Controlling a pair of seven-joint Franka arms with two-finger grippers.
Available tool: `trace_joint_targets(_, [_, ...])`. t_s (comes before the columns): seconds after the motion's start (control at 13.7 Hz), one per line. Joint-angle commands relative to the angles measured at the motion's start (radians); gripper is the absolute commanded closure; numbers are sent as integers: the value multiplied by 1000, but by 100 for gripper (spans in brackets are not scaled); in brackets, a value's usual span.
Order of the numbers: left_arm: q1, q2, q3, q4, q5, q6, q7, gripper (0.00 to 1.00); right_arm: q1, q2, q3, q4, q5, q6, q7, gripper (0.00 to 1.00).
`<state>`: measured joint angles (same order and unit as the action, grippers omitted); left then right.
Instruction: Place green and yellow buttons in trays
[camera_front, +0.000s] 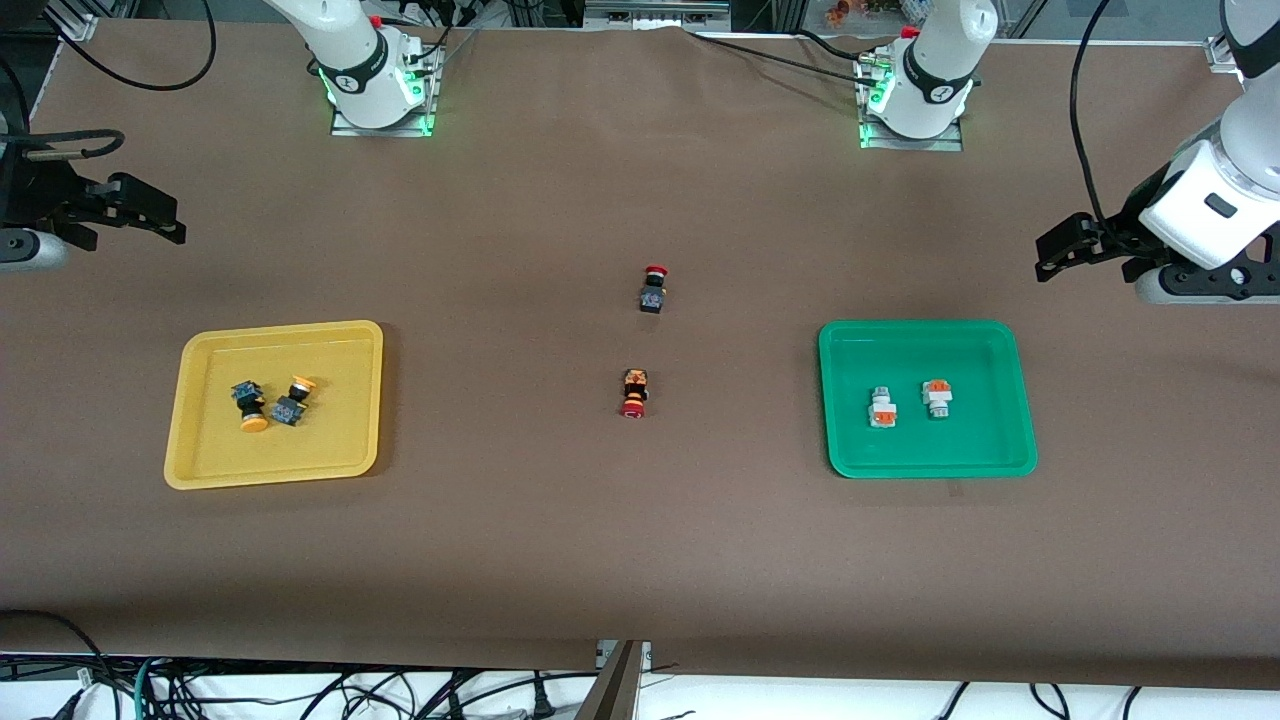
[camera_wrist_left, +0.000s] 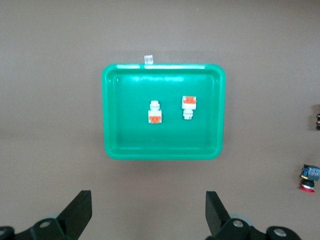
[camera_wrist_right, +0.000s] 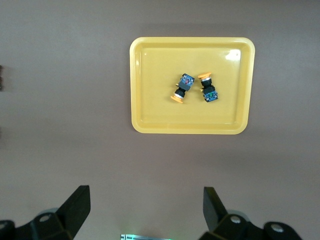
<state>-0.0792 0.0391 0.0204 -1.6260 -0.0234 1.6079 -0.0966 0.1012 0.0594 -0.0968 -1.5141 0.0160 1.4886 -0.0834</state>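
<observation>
The yellow tray (camera_front: 330, 440) lies toward the right arm's end and holds two yellow-capped dark buttons (camera_front: 250, 405) (camera_front: 293, 400). It also shows in the right wrist view (camera_wrist_right: 150, 115) with both buttons (camera_wrist_right: 182, 87) (camera_wrist_right: 207, 89). The green tray (camera_front: 980, 440) lies toward the left arm's end and holds two white buttons with orange tabs (camera_front: 882, 408) (camera_front: 937, 397). It also shows in the left wrist view (camera_wrist_left: 130, 135) with both buttons (camera_wrist_left: 155, 112) (camera_wrist_left: 189, 106). My left gripper (camera_front: 1065, 250) (camera_wrist_left: 148, 200) is open and empty, high over bare table beside the green tray. My right gripper (camera_front: 130, 215) (camera_wrist_right: 146, 196) is open and empty, high over bare table beside the yellow tray.
Two red-capped dark switches lie on the brown table mid-way between the trays, one (camera_front: 653, 289) farther from the front camera than the other (camera_front: 634, 392). Both show in the left wrist view (camera_wrist_left: 310, 175), one only partly. The arm bases (camera_front: 375, 85) (camera_front: 915, 95) stand at the table's back edge.
</observation>
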Motion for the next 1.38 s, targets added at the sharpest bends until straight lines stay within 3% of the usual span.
trace_joint_targets(0.0, [-14, -31, 33, -49, -36, 6, 21, 0, -9, 8, 5, 23, -8, -10, -7, 0])
trace_joint_targets(1.31, [12, 7, 36, 3, -1, 17, 6, 0, -14, 8, 2, 23, -5, -10, -7, 0])
